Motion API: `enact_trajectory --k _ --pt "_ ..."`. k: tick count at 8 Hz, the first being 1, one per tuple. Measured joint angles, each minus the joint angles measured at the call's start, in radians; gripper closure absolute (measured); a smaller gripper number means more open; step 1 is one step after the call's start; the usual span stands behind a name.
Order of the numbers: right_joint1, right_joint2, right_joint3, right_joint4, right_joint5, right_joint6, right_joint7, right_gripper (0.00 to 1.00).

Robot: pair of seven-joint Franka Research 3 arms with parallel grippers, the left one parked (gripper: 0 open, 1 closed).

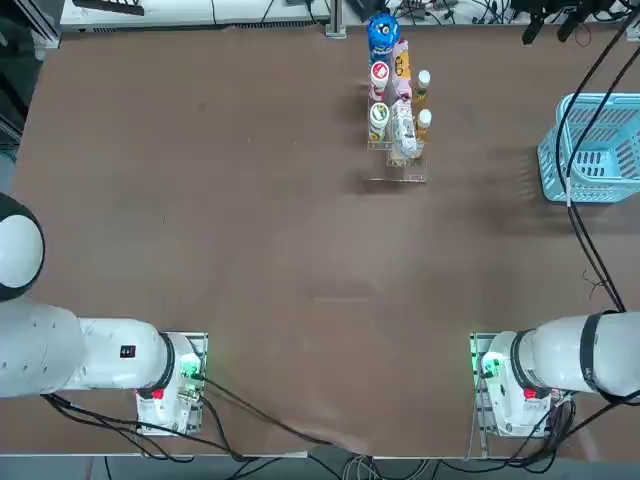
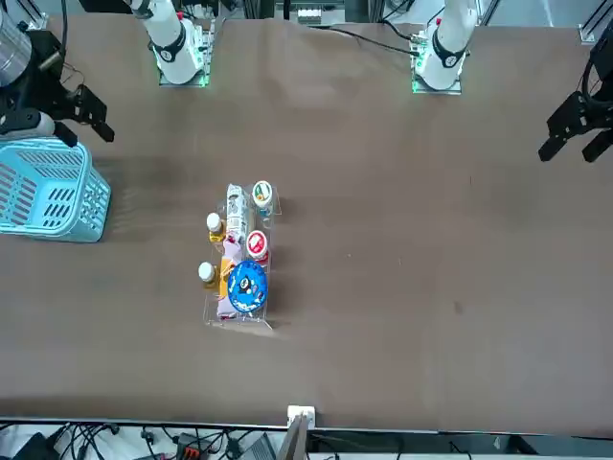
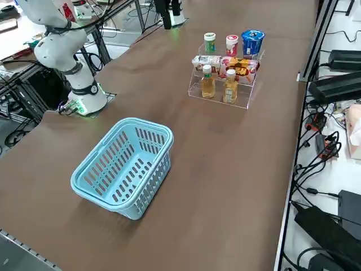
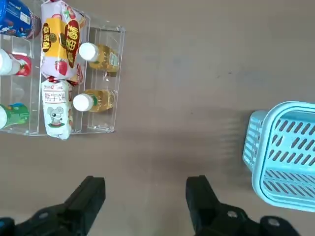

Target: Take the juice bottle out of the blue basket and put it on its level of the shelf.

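Table [image 3: 225, 169]: I saw it beneath the blue basket [image 3: 121, 164].
Right gripper [image 4: 144, 182]: hung above it, fingers wide apart, empty.
White-capped bottles [image 3: 230, 87]: both stood on the shelf [image 3: 242, 103].

Place: robotics lab or workshop
Arms: white robot arm [image 1: 560, 355] mounted right at the desk [image 1: 300, 250] edge
Frame: metal post [image 2: 295, 436] at the desk's opposite edge
Cables: black tangle [image 3: 316, 164] beside the desk
Electronics: black boxes [image 3: 338, 84] on a white surface [image 3: 338, 39] beside the desk

Right gripper [image 4: 145, 183] aloft, wide open
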Motion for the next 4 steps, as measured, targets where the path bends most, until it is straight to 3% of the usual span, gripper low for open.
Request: enact_trajectory --k 4 --pt "-0.002 0.0 -0.001 0.0 0.0 0.0 0.003 0.0"
